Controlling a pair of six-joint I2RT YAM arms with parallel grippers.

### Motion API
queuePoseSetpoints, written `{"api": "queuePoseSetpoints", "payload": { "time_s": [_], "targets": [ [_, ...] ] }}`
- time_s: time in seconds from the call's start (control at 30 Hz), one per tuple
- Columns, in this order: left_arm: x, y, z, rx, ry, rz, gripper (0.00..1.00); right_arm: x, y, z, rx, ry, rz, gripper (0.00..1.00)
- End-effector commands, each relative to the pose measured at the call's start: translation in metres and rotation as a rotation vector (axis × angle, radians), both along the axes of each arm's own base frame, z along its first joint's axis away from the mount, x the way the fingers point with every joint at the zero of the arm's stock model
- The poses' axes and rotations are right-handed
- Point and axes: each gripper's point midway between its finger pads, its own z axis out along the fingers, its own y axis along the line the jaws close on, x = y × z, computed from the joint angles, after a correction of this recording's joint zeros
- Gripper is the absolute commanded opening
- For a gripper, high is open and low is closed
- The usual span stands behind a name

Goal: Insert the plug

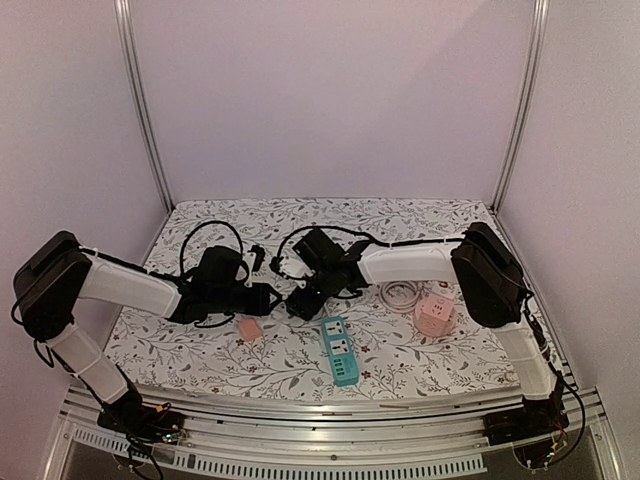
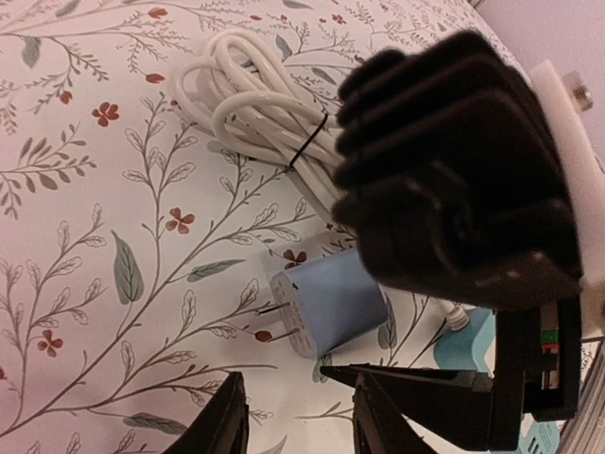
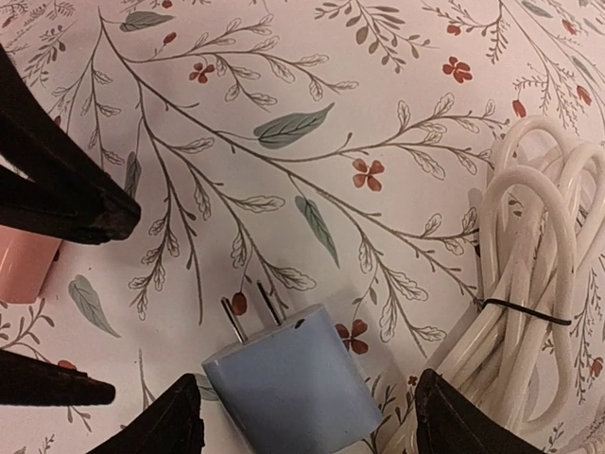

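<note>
The plug [image 3: 293, 388] is a pale blue charger block with two metal prongs, lying flat on the flowered cloth. My right gripper [image 3: 307, 416] stands open over it, one finger on each side with a little space to the block. In the left wrist view the plug [image 2: 331, 303] lies just beyond my left gripper [image 2: 298, 416], whose fingers stand a little apart with nothing between them. The teal power strip [image 1: 338, 350] lies near the front edge, right of both grippers' meeting point. From above, the grippers hide the plug.
A tied white cable coil [image 3: 529, 274] lies right beside the plug. A pink cube socket [image 1: 434, 314] sits under the right arm. A small pink block [image 1: 248, 328] lies left of the strip. Black cables [image 1: 215, 235] loop behind the left arm.
</note>
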Motion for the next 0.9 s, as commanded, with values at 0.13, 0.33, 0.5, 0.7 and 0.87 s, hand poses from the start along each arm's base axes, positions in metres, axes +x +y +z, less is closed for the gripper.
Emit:
{"api": "queuePoseSetpoints", "payload": {
  "time_s": [0.13, 0.33, 0.5, 0.7, 0.87],
  "targets": [
    [-0.002, 0.007, -0.005, 0.022, 0.007, 0.003, 0.37, -0.014, -0.009, -0.031, -0.048, 0.119, 0.042, 0.70],
    [-0.002, 0.007, -0.007, 0.026, 0.010, 0.002, 0.36, -0.032, -0.003, -0.027, -0.004, 0.185, 0.101, 0.59],
    [-0.001, 0.007, -0.008, 0.029, 0.012, 0.002, 0.36, -0.026, -0.006, -0.028, -0.018, 0.163, 0.081, 0.55],
    [-0.001, 0.009, -0.008, 0.030, 0.011, 0.007, 0.36, -0.020, -0.008, -0.033, -0.028, 0.145, 0.043, 0.51],
    [-0.001, 0.011, -0.007, 0.031, 0.005, 0.014, 0.35, -0.019, -0.007, -0.041, -0.023, 0.150, 0.033, 0.39]
  ]
}}
